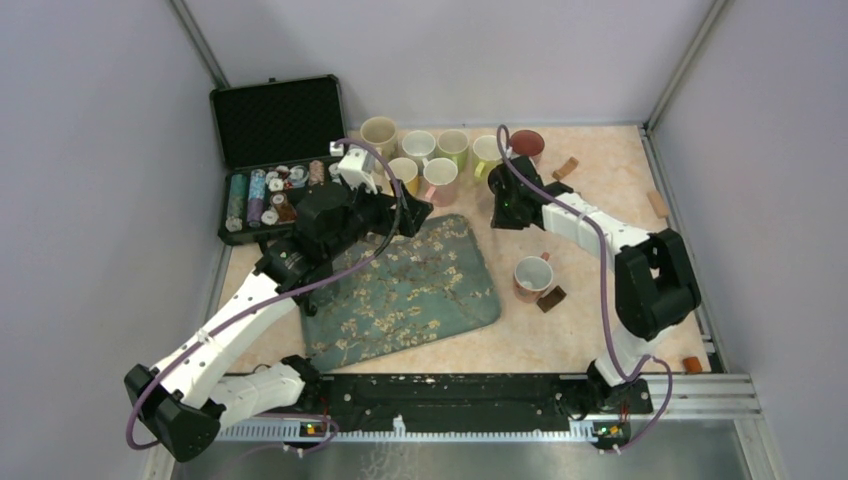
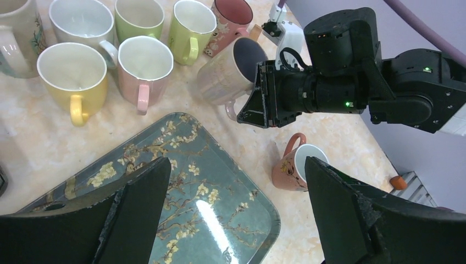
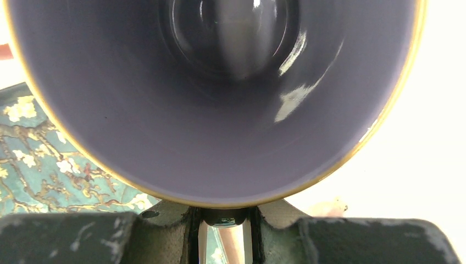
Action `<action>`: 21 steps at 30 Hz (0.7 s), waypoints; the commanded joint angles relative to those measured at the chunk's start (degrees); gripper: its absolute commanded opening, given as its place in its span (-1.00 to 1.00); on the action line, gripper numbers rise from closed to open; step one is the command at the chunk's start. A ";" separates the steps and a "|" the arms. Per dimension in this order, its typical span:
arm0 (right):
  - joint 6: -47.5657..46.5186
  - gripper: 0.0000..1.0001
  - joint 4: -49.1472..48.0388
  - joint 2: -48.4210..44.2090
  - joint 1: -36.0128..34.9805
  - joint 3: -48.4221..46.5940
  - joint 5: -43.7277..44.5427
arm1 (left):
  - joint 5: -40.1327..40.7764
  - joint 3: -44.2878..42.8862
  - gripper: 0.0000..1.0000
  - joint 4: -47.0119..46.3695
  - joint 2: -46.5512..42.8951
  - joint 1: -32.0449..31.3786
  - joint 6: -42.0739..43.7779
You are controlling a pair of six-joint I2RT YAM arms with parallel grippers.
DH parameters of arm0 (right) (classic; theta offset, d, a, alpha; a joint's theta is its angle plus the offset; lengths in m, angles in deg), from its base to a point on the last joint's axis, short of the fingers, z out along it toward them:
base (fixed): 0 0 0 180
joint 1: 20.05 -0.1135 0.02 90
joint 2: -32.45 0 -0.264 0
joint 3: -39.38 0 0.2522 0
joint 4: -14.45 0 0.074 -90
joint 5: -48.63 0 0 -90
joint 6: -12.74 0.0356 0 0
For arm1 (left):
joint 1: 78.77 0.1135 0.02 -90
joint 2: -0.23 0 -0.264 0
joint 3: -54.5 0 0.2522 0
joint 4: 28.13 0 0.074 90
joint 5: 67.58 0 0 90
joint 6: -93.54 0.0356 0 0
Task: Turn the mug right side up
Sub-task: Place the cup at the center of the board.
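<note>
The mug point(image 2: 226, 76) is pale pink outside and purple-grey inside, with a gold rim. It is held tilted on its side above the table, just past the tray's far corner. Its mouth fills the right wrist view point(image 3: 220, 88). My right gripper point(image 3: 225, 220) is shut on the mug at its lower edge, seemingly on the handle; it also shows in the left wrist view point(image 2: 264, 102) and the top view point(image 1: 508, 205). My left gripper point(image 2: 236, 209) is open and empty above the floral tray point(image 2: 220, 220), and shows in the top view point(image 1: 415, 212).
Several upright mugs point(image 1: 430, 150) stand in rows at the back. A salmon mug point(image 1: 530, 275) stands upright right of the tray point(image 1: 470, 300). An open black case with poker chips point(image 1: 275, 150) sits at the back left. Small brown blocks point(image 1: 565, 168) lie on the right.
</note>
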 commanded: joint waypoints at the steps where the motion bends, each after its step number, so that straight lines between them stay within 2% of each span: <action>1: -1.63 -1.00 -4.77 0.28 0.50 -4.21 3.05 | 1.07 0.40 0.97 -1.04 -1.54 0.30 1.13; 15: -4.32 -1.00 -4.30 5.69 0.47 -7.60 3.14 | 3.93 1.47 0.97 0.02 -1.36 0.38 0.64; 21: -4.96 -1.00 -0.80 8.45 0.42 -11.04 3.16 | 3.66 2.02 0.97 0.16 -0.83 0.38 0.19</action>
